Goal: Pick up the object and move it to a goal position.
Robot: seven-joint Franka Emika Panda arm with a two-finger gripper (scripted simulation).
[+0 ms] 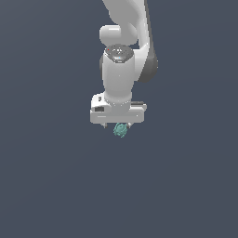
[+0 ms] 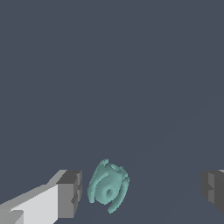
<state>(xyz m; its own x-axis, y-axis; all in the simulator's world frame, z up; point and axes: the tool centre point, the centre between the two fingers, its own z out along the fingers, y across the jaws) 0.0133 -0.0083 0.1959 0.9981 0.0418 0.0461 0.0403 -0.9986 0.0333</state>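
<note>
While spread wide, the claw (image 2: 141, 192) around the object (image 2: 108, 187), one finger (image 2: 70, 193) just beside it.

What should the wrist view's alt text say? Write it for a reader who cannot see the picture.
A small teal, knobbly object sits between the open pincer fingers, close to one grey fingertip and far from the other. Neither pad visibly touches it. Behind them is a plain dark blue-grey surface.

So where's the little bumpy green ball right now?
In the exterior view, the small knobbly teal-green ball sits just under the white tool. The wrist view shows it between the open fingers, nearer one grey pad.
</note>
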